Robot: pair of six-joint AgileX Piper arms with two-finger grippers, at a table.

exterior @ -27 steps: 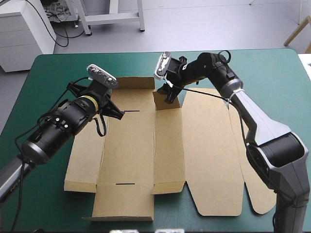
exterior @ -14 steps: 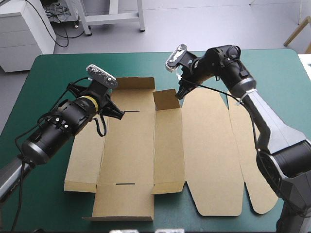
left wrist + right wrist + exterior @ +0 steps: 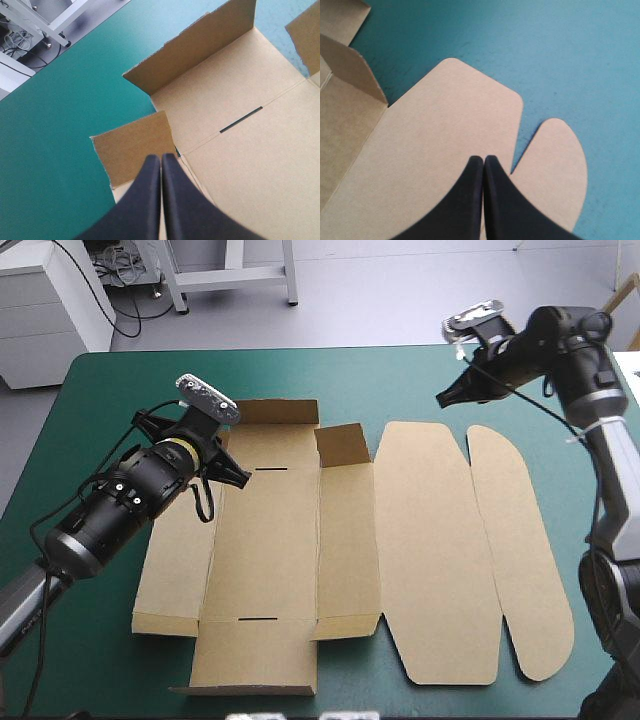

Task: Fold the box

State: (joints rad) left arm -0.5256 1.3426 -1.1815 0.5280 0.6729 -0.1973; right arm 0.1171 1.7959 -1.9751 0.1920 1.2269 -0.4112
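We've got the left gripper (image 3: 161,159) pressed together at ten o'clock on the box (image 3: 270,540); the right gripper (image 3: 442,400) (pressed together too) hangs toward two o'clock, apart from it.

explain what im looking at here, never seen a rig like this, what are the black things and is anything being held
This is a robot with two arms at a table with a teal-green cover. One picture looks down from above; the other two come from cameras on each wrist, looking along the black fingers. The left gripper and the right gripper are both shut, apparently holding nothing. The brown sheet is an unfolded cardboard box, mostly flat, with a few flaps raised at its far end.
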